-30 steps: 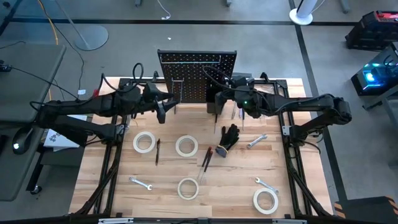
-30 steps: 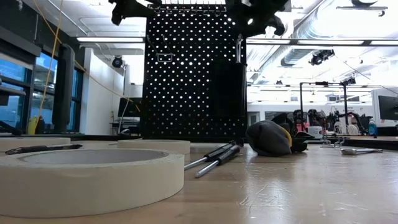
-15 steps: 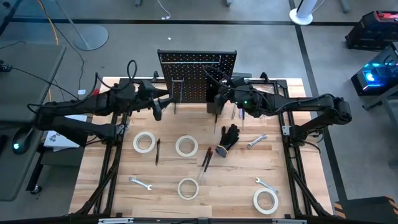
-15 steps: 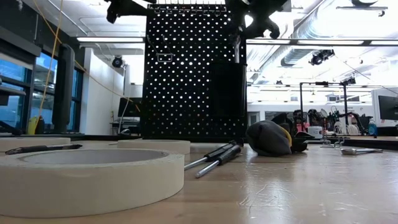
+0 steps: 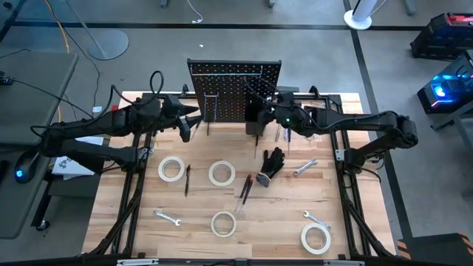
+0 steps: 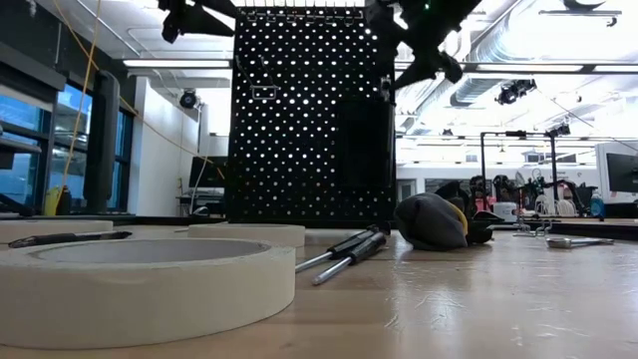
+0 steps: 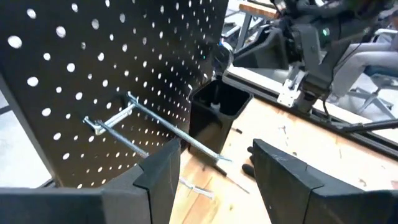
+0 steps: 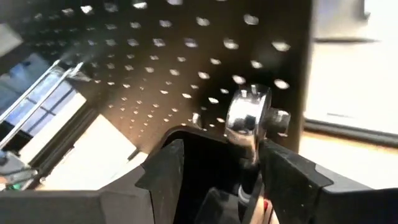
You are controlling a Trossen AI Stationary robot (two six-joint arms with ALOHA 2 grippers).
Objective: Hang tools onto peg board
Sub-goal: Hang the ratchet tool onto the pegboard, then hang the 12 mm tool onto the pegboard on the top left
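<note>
The peg board (image 5: 235, 91) is seen upright at the far edge of the surface (image 5: 199, 210), with a small black bin (image 7: 214, 112) mounted low on its face. In the left wrist view a pale object is seen standing inside the bin; what it is cannot be told. A long wire hook (image 7: 165, 127) is shown empty there. The left claw (image 7: 211, 171) is spread and holds nothing. In the right wrist view the right claw (image 8: 224, 165) is spread just before the board, beside a shiny metal tool head (image 8: 245, 118). The high view shows the tape rolls (image 5: 222, 174), wrenches (image 5: 304, 168) and black glove bundle (image 5: 272, 162) lying loose.
</note>
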